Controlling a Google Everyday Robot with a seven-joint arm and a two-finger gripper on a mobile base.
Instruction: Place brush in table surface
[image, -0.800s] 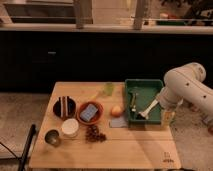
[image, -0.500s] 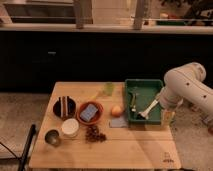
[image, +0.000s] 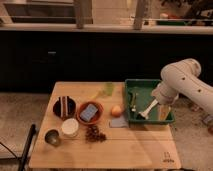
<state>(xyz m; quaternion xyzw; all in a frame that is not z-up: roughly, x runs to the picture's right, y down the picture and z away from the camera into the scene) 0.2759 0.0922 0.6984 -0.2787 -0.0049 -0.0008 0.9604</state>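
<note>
The brush (image: 148, 109) lies slanted in the green tray (image: 145, 83), with its white handle up to the right and its dark head down to the left. My gripper (image: 159, 103) hangs from the white arm (image: 182, 80) over the tray's right side, at the handle's upper end. It neither touches nor holds the brush. A slim yellowish utensil (image: 133, 103) lies in the tray to the brush's left. The light-wood table surface (image: 125, 147) has a small dark logo (image: 168, 158) at its front right corner.
On the table's left half are a dark bowl (image: 64, 106), an orange bowl with a blue item (image: 90, 112), a white cup (image: 70, 127), a metal cup (image: 52, 137), a dark fruit cluster (image: 93, 133), an orange ball (image: 116, 110) and a grey cloth (image: 119, 122).
</note>
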